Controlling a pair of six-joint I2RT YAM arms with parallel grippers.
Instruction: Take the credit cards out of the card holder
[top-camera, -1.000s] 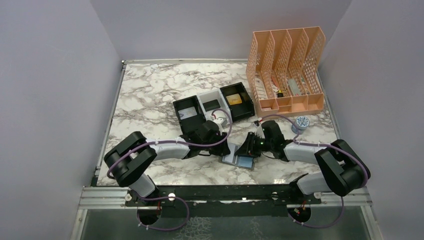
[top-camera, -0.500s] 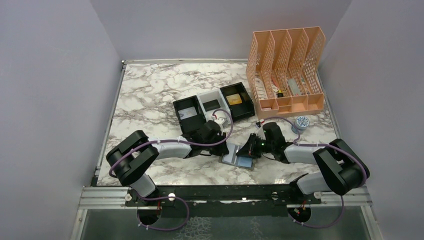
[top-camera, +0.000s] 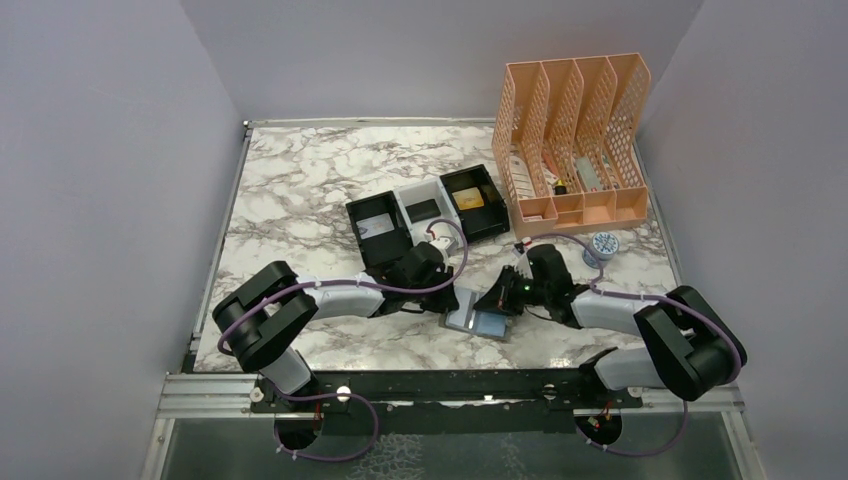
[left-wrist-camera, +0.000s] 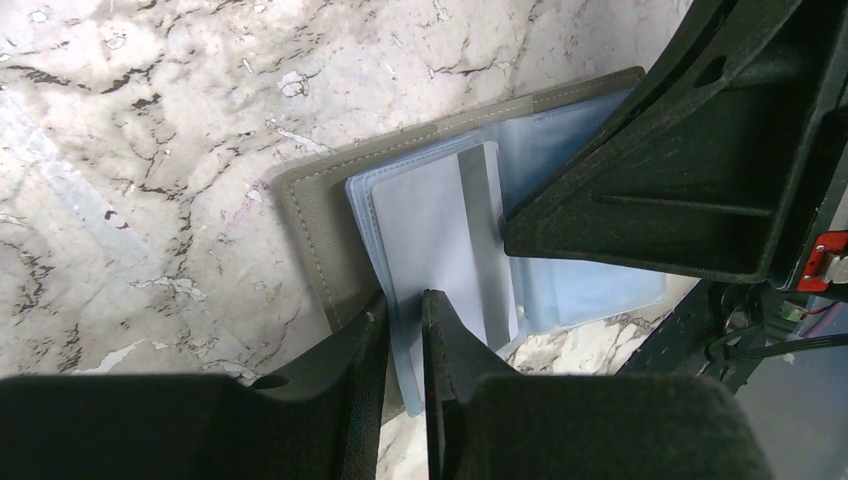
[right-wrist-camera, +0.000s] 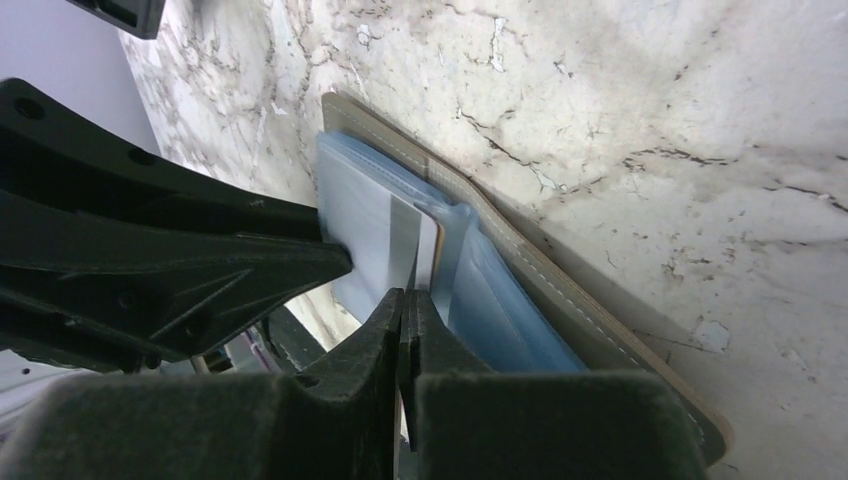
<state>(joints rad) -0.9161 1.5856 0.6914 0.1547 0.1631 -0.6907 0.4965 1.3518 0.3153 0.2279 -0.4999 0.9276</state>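
Observation:
The card holder (top-camera: 481, 320) lies open on the marble between both arms, its grey-taupe cover (left-wrist-camera: 318, 215) underneath and blue-clear sleeves on top. A pale credit card (left-wrist-camera: 432, 222) with a grey stripe sits in a sleeve. My left gripper (left-wrist-camera: 405, 308) is shut on the near edge of that blue sleeve panel. My right gripper (right-wrist-camera: 404, 300) comes in from the opposite side, jaws pressed together on the thin edge of a credit card (right-wrist-camera: 427, 255) sticking out of a sleeve. In the top view the two grippers (top-camera: 456, 298) (top-camera: 498, 300) meet over the holder.
A black-and-white three-compartment tray (top-camera: 400, 228) stands just behind the arms, with a gold-yellow item (top-camera: 469, 199) in its right compartment. A peach mesh file rack (top-camera: 575, 120) fills the back right. A small round tin (top-camera: 603, 244) lies by the right arm.
Both grippers have closed: the left onto the sleeve panel, the right onto the card's edge. The arms and holder have hardly shifted.

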